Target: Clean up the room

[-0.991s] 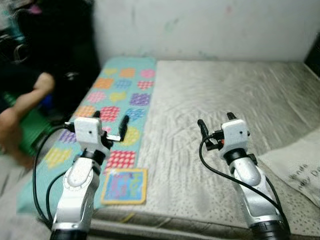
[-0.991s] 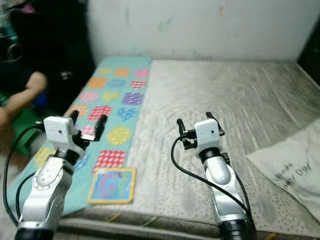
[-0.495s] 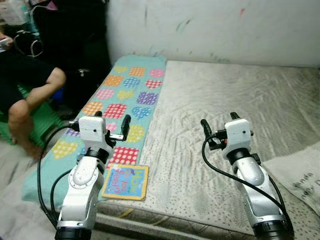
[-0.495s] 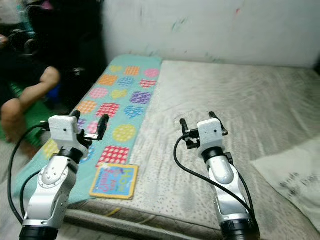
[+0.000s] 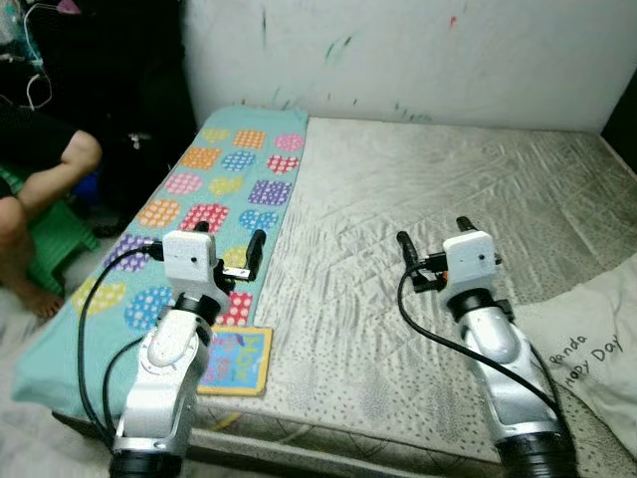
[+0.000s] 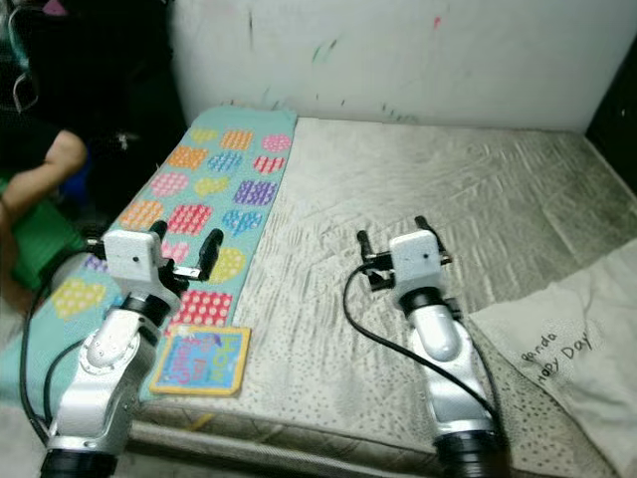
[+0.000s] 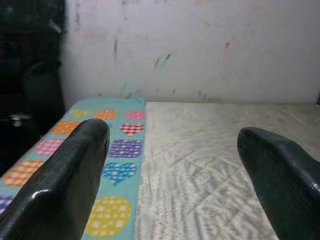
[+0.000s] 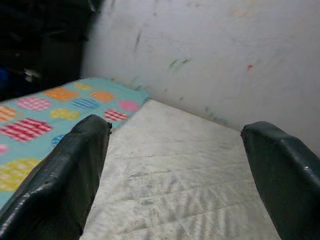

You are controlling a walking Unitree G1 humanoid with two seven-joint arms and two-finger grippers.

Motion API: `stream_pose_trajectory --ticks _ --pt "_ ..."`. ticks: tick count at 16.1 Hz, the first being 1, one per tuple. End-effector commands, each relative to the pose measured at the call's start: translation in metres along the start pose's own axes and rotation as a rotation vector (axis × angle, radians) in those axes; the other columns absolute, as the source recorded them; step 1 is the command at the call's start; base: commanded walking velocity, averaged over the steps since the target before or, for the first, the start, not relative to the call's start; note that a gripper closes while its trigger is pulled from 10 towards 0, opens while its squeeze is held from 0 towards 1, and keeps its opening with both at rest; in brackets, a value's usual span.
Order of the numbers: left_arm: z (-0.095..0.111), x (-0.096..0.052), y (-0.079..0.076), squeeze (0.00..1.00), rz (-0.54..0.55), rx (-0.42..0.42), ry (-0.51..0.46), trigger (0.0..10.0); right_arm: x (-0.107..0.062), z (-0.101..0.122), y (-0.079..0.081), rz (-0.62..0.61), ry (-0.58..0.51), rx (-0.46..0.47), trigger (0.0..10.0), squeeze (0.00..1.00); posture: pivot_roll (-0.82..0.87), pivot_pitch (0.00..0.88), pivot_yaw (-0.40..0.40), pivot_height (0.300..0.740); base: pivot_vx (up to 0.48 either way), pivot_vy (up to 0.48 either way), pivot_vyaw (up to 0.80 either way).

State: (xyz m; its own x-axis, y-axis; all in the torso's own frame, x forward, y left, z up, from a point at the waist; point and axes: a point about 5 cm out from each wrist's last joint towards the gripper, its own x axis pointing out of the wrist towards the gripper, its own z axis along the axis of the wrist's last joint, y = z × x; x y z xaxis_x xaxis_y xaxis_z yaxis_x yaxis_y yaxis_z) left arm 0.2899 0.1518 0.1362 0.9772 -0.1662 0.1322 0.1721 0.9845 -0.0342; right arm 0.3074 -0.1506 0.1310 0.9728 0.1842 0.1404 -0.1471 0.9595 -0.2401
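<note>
Left gripper (image 5: 231, 239): hovering over the sheet's inner edge near the bed's front, fingers spread wide and gripping nothing.
Right gripper (image 5: 431, 237): hanging over the middle of the mattress (image 5: 428, 189), fingers parted wide and carrying nothing.
Sheet (image 5: 234, 174): teal with coloured hearts, lying along the mattress's left side up to the wall (image 5: 398, 50).
Book (image 5: 231, 360): lying flat at the front left corner, overlapping the sheet's end, just beside the left arm.
Pillow (image 5: 587, 349): white with writing, resting at the bed's right edge.
Person (image 5: 35, 189): sitting left of the bed, both legs showing.
</note>
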Motion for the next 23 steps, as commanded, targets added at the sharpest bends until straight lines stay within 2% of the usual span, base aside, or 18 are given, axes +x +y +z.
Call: stream_pose_trajectory --ticks 1,6,16,23 --pt "0.002 0.002 -0.001 0.00 0.001 0.001 -0.002 10.0 0.000 0.000 -0.002 -0.003 -0.006 -0.009 10.0 0.00 -0.07 0.000 0.058 0.740 0.000 -0.315 0.00" --pt "-0.001 0.006 -0.002 0.00 -0.003 -0.036 0.006 10.0 0.002 -0.002 -0.008 -0.032 -0.006 -0.010 10.0 0.00 -0.09 0.000 0.070 0.740 0.000 -0.189 -0.09" --pt "-0.002 0.009 -0.007 0.00 -0.019 -0.050 -0.006 10.0 -0.001 -0.008 -0.008 -0.031 0.001 -0.012 10.0 0.00 -0.09 0.000 0.059 0.740 0.000 0.000 -0.70" --pt "-0.003 0.013 -0.009 0.00 -0.019 -0.038 -0.009 10.0 0.005 -0.012 -0.008 -0.036 0.006 -0.005 10.0 0.00 -0.09 0.000 0.058 0.740 0.000 -0.034 0.00"
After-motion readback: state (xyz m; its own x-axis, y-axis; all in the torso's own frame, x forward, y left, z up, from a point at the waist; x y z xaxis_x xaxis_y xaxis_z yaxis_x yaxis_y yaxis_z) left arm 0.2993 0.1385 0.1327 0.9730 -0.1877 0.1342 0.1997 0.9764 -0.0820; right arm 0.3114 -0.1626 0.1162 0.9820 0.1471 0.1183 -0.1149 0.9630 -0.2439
